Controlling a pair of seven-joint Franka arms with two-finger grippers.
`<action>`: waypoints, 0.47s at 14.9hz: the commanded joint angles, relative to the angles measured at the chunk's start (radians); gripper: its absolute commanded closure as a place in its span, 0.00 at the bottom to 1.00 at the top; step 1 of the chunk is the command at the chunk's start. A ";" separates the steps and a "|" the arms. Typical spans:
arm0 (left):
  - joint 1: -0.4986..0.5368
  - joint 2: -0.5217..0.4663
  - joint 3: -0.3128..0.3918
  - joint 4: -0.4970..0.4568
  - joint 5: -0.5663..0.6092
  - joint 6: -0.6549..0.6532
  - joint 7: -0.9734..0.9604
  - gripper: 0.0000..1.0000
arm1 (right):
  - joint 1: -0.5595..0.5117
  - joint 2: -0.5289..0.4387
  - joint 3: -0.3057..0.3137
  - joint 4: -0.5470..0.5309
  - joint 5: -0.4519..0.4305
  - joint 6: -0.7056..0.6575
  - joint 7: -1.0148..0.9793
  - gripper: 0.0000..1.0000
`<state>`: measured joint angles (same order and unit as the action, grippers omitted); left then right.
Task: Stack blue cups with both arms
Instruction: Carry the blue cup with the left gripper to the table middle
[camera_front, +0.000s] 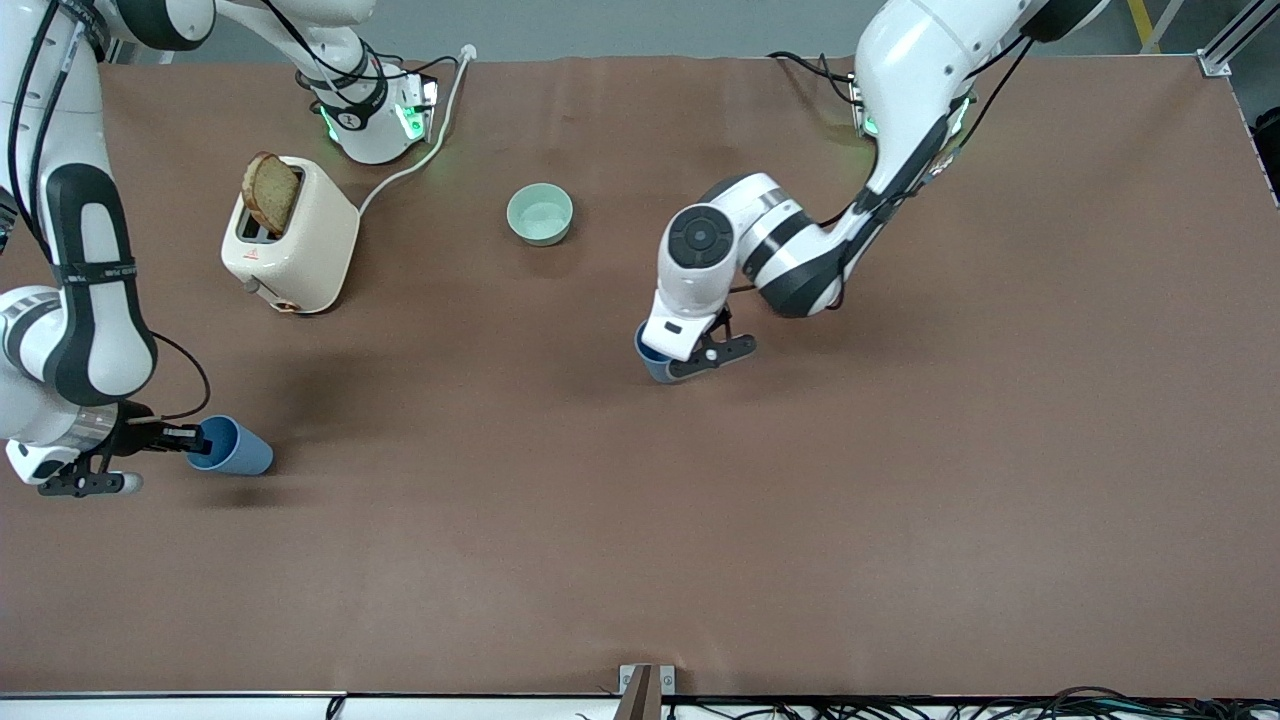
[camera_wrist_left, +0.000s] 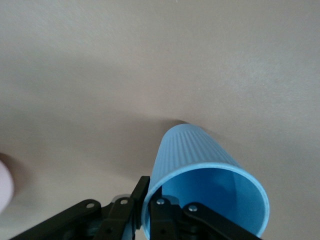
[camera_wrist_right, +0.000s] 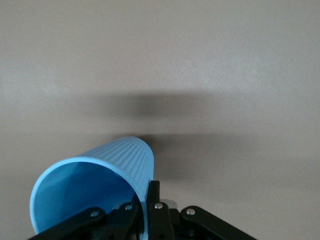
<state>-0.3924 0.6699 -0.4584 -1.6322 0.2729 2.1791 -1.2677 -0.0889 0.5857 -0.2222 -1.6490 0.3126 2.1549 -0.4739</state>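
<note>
One blue cup (camera_front: 240, 450) is tilted on its side near the right arm's end of the table. My right gripper (camera_front: 197, 440) is shut on its rim, one finger inside and one outside. In the right wrist view the cup (camera_wrist_right: 100, 172) hangs from the gripper (camera_wrist_right: 148, 200) above its shadow. The other blue cup (camera_front: 650, 362) is at mid-table, mostly hidden under my left hand. My left gripper (camera_front: 668, 362) is shut on its rim. In the left wrist view this cup (camera_wrist_left: 200, 165) leans away from the gripper (camera_wrist_left: 149, 200), its base close to the table.
A cream toaster (camera_front: 300, 255) with a slice of bread (camera_front: 270, 192) stands toward the right arm's end, its white cable (camera_front: 420, 150) running to the table's edge by the bases. A pale green bowl (camera_front: 540, 214) sits farther from the front camera than the mid-table cup.
</note>
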 joint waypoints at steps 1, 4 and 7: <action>0.006 0.046 0.003 0.057 0.025 0.008 -0.010 0.95 | 0.027 -0.113 -0.017 -0.018 0.010 -0.103 0.033 0.99; 0.012 0.045 0.003 0.077 0.028 0.019 0.007 0.00 | 0.064 -0.205 0.000 -0.014 -0.041 -0.225 0.170 0.99; 0.049 0.001 0.003 0.132 0.029 -0.010 0.074 0.00 | 0.054 -0.297 0.124 -0.014 -0.101 -0.320 0.337 0.99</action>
<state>-0.3715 0.7017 -0.4529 -1.5508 0.2852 2.2020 -1.2384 -0.0318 0.3664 -0.1715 -1.6283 0.2627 1.8758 -0.2543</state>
